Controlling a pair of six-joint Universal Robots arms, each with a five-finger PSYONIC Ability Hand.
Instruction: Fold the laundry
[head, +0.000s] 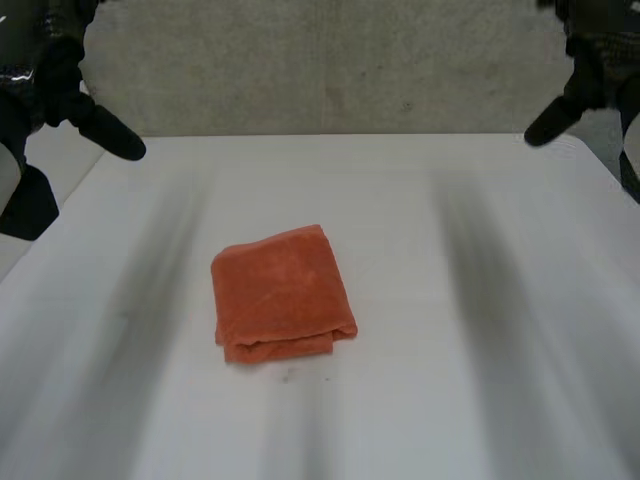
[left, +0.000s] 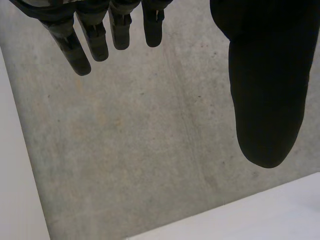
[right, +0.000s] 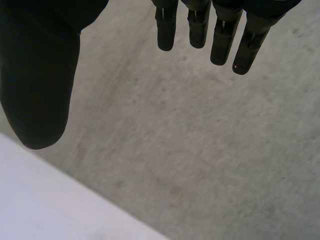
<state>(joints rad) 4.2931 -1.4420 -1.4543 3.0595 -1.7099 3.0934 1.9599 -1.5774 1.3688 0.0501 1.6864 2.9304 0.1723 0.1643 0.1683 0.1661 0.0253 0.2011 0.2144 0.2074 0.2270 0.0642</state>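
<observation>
A folded orange towel (head: 282, 294) lies on the white table (head: 450, 330), a little left of the middle, as a compact rectangle with its layered edges toward the front. My left hand (head: 75, 105) is raised at the far left corner, well away from the towel, with its fingers (left: 82, 42) straight and thumb spread, holding nothing. At the far right corner my right hand (head: 580, 95) hangs the same way, fingers (right: 220, 37) straight and apart from the thumb, also empty.
Beyond the table's far edge (head: 340, 135) is a grey concrete floor (left: 140, 150), which both wrist views look down on. The table edge (right: 45, 200) runs under each hand.
</observation>
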